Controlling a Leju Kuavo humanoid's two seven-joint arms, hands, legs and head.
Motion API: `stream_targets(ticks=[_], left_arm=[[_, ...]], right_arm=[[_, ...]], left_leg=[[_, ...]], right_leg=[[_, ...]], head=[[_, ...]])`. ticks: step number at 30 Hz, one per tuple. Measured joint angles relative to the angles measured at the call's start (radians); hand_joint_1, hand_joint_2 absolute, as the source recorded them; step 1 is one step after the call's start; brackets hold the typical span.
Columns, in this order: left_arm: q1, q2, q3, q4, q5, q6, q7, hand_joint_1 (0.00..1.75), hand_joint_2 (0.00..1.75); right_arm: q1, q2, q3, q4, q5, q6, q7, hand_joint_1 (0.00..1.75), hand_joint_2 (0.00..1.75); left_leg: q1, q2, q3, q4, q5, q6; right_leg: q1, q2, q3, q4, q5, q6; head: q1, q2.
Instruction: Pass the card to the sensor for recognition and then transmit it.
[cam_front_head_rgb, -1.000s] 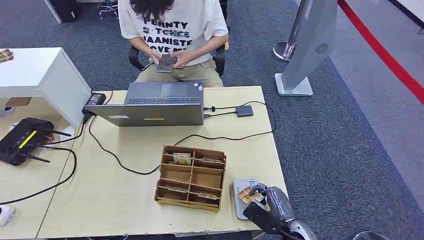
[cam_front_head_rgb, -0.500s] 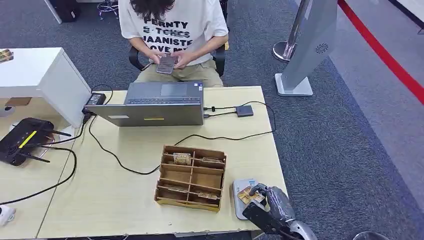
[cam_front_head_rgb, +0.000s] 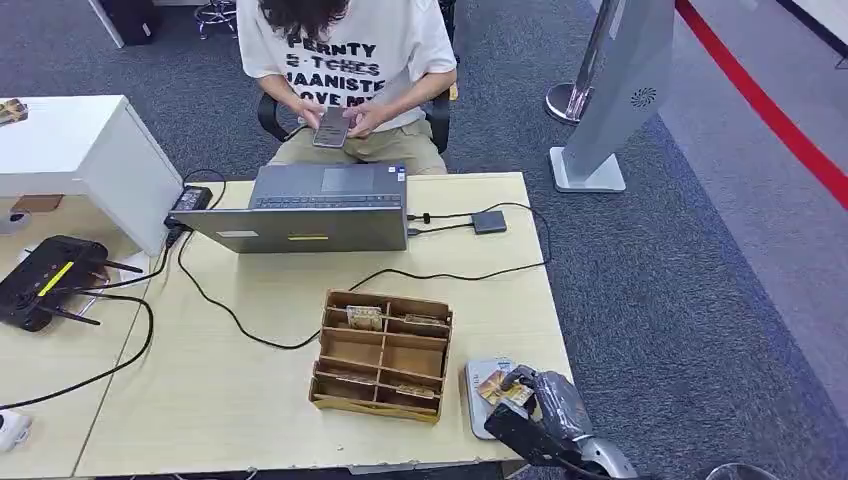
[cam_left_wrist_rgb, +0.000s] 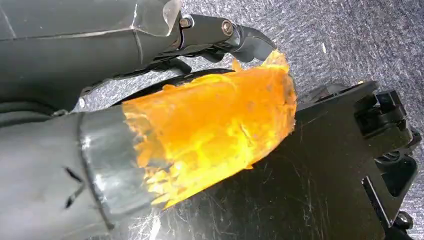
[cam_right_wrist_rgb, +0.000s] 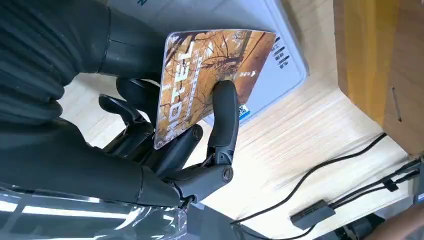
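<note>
Right wrist view is showing the right hand (cam_right_wrist_rgb: 150, 145) holding the card (cam_right_wrist_rgb: 205, 80), with dark fingers (cam_right_wrist_rgb: 224, 117) pinching its flat faces just above the grey sensor (cam_right_wrist_rgb: 270, 65) on the counter (cam_right_wrist_rgb: 280, 150). It looks thin, light, stiff and slippery, so gripping by the edges seems safest. I cannot tell what the left hand (cam_left_wrist_rgb: 100, 165) is doing. Farther off, a person (cam_front_head_rgb: 345, 50) is sitting behind the laptop (cam_front_head_rgb: 310, 215).

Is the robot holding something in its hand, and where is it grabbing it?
Yes. The right hand holds a brown patterned card over the grey sensor pad, gripping one end, with a finger across its printed face.
</note>
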Motion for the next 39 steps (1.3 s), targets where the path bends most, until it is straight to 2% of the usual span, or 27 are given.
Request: stream_targets(ticks=[39], left_arm=[[0.0,0.0,0.0,0.0,0.0,-0.001,0.0,0.0,0.0]], right_arm=[[-0.008,-0.018,0.014,0.007,0.023,0.018,0.018,1.75,1.75]], left_leg=[[0.0,0.0,0.003,0.0,0.0,0.0]], right_leg=[[0.0,0.0,0.003,0.0,-0.001,0.001]], head=[[0.0,0.0]])
